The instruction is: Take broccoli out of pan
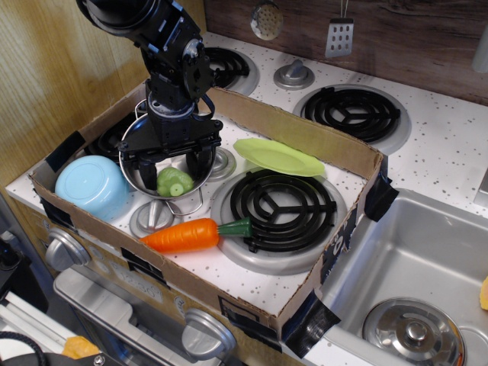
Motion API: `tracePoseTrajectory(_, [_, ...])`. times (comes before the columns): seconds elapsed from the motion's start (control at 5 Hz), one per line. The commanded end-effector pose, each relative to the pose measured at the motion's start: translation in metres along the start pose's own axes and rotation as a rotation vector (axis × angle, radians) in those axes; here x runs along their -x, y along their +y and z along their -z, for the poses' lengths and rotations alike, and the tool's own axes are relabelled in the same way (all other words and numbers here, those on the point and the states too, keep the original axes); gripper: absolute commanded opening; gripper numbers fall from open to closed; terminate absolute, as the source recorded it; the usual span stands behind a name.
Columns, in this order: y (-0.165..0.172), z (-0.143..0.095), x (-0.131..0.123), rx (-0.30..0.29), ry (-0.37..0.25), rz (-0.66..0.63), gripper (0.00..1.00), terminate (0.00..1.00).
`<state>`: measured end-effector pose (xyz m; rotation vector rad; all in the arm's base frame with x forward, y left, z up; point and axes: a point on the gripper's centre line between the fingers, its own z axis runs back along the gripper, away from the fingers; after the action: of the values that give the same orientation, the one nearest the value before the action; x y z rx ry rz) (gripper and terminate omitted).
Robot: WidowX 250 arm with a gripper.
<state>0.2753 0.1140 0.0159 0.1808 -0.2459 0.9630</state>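
The pale-green toy broccoli [173,181] lies inside the shiny steel pan [142,178], near its front wall, stem end toward the camera. The pan stands on the stove's front left, inside the cardboard tray. My black gripper [169,166] hangs straight down into the pan. Its two fingers are spread open, one on each side of the broccoli, with the tips below the level of the broccoli's top. The far half of the pan is hidden behind the gripper and arm.
A light-blue bowl [93,185] sits left of the pan. An orange carrot [183,235] lies in front of it. A lime-green plate [278,157] lies to the right, by a black burner [280,204]. Cardboard walls [305,139] surround all this. A sink [427,282] is at right.
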Motion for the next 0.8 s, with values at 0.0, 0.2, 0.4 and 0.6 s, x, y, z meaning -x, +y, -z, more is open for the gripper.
tracePoseTrajectory(0.0, [-0.001, -0.006, -0.005, 0.014, -0.008, 0.022, 0.0, 0.0])
tracePoseTrajectory(0.2, [0.0, -0.016, -0.014, -0.004, -0.024, 0.047, 0.0, 0.0])
tracePoseTrajectory(0.4, [-0.002, -0.033, -0.029, -0.039, -0.052, 0.079, 0.0, 0.0])
tracePoseTrajectory(0.6, [-0.006, -0.058, -0.034, -0.098, -0.081, 0.087, 0.0, 0.0])
